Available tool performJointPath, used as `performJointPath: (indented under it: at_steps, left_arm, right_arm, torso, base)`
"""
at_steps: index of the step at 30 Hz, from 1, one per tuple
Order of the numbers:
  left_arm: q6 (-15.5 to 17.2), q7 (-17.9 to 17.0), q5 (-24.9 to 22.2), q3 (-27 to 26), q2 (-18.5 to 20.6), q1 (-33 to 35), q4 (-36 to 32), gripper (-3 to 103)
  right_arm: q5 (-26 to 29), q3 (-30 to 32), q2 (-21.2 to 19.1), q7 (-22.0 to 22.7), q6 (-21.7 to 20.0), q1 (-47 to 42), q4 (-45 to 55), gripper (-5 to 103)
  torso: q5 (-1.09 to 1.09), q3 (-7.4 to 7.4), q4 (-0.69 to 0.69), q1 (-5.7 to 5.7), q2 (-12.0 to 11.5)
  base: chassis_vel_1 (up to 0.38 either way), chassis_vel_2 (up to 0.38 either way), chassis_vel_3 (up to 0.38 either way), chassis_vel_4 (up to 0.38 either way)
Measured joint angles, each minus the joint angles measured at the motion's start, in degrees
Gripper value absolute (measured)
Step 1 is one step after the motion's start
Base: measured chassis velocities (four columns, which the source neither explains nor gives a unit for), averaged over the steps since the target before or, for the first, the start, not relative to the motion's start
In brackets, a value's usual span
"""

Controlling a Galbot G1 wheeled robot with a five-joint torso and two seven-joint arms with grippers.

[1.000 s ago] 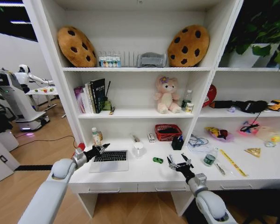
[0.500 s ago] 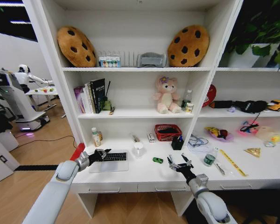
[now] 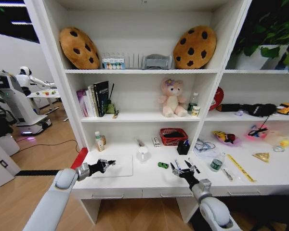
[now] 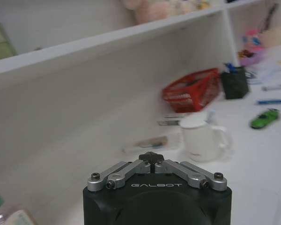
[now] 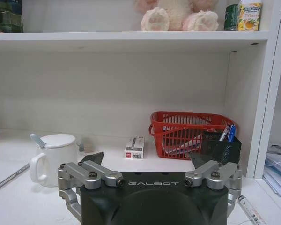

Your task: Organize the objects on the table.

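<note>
Here, the left gripper (image 3: 107,163) sits over the near left part of the table (image 3: 149,180), its fingers clenched together with nothing between them, as the left wrist view confirms (image 4: 151,158). Directly beneath and just beyond its tips lies the silver laptop (image 3: 118,166), lid down, flat on the white top. Judged from its look, the laptop is the heaviest and stiffest item here, smooth and likely slippery on its lid; a hold at an edge, not on the flat face, seems the only workable grip.

Farther out from the left gripper, toward the shelving, stands a white mug (image 4: 200,138) with a handle, rigid and probably breakable; the handle or rim offers purchase.

The right gripper (image 3: 184,168) hovers low over the table's middle, jaws spread wide and empty (image 5: 147,165). Just beside it, toward the left gripper, rests the green toy car (image 3: 163,165): small, light, hard, apt to roll, best pinched across its sides. Beyond the right gripper stand a red basket (image 5: 189,132) and a black pen holder (image 5: 219,146) with blue pens.
</note>
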Motion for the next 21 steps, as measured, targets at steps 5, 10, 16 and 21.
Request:
performJointPath:
  at_steps: [5,10,16,21]
  left_arm:
    - [4.7,-15.3,-6.6,0.2,-3.3,-0.4,-1.2,0]
    - [7.4,-34.2,-12.4,-0.9,-7.0,1.0,-3.6,0]
    - [8.3,-41.2,-14.0,-2.4,-7.1,3.2,-5.0,6]
    - [10.3,-43.8,-19.5,-4.7,-6.0,6.6,-9.0,22]
  right_arm:
    - [0.1,0.3,0.0,0.2,0.1,-0.2,0.7,100]
    - [0.4,0.9,-1.0,1.5,0.1,-0.3,2.7,100]
    - [1.6,1.1,-1.4,2.8,0.1,-0.4,4.4,100]
    - [1.8,1.3,-1.3,3.4,-0.2,-1.3,6.3,100]
  torso:
    - [0.00,0.00,-0.01,0.00,0.0]
    - [-0.01,0.00,0.00,0.00,0.0]
    - [-0.02,0.00,0.01,0.00,0.0]
    - [-0.01,0.00,0.01,0.00,0.0]
  base:
    - [0.000,0.000,0.000,0.000]
    - [0.000,0.000,0.000,0.000]
    - [0.000,0.000,0.000,0.000]
    - [0.000,0.000,0.000,0.000]
